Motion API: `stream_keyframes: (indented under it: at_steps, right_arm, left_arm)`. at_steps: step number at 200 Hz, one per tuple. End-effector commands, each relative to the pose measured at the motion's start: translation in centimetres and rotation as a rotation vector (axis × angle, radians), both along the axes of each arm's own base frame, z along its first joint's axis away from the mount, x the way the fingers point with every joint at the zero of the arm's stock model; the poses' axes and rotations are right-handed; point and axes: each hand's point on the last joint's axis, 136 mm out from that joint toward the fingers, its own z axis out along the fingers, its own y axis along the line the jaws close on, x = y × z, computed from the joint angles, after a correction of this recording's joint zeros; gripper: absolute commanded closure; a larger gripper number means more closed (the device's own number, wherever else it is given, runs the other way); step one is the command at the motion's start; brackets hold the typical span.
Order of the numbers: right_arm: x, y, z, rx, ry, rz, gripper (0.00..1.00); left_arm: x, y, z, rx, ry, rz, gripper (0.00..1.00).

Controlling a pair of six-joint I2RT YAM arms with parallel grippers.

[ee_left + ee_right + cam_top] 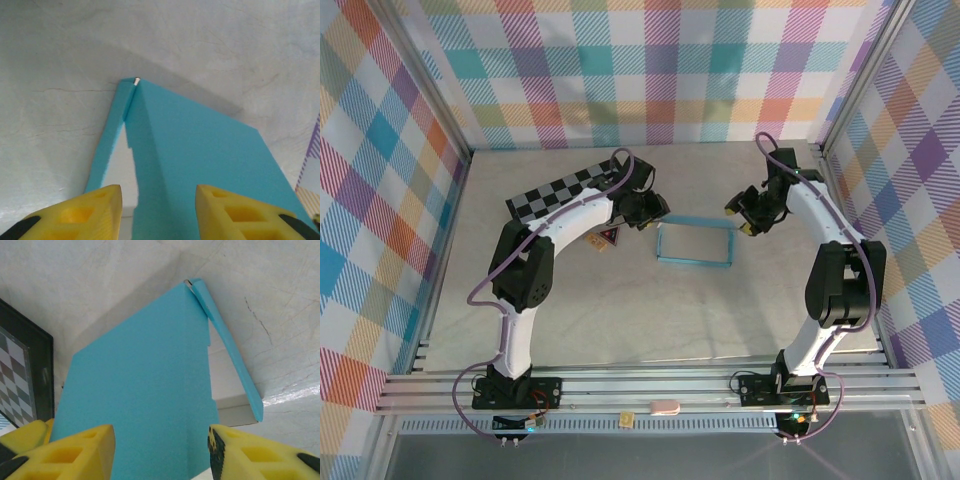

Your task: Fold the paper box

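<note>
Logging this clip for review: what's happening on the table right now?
Two robot arms are working on a thin teal-blue cardboard paper box on the pale grey table. The left gripper and the right gripper sit at its opposite ends, jaws apart, neither visibly pinching it. The box looks partly formed: an open rectangular frame.

On the table, the paper box — checkered board behind-left of it, triangular piece before the board's right end.
</note>
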Motion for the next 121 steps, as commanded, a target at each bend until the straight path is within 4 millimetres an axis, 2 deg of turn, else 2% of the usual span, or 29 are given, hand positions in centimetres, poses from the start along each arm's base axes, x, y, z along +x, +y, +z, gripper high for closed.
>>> stream_keyframes:
  at_steps: [1,34,121]
  right_arm:
    - [-1.1,0.6,-1.3,0.014,0.041,0.033,0.49]
    - [-1.5,0.7,-2.1,0.015,0.052,0.038,0.51]
    - [-2.7,1.9,-3.9,0.019,0.076,0.051,0.65]
  left_arm:
    - [-0.2,-1.3,1.6,-0.051,-0.019,-0.016,0.58]
    - [-0.6,-1.7,1.2,-0.060,-0.015,-0.023,0.61]
    - [-2.7,-2.6,-0.6,-0.057,0.013,-0.044,0.76]
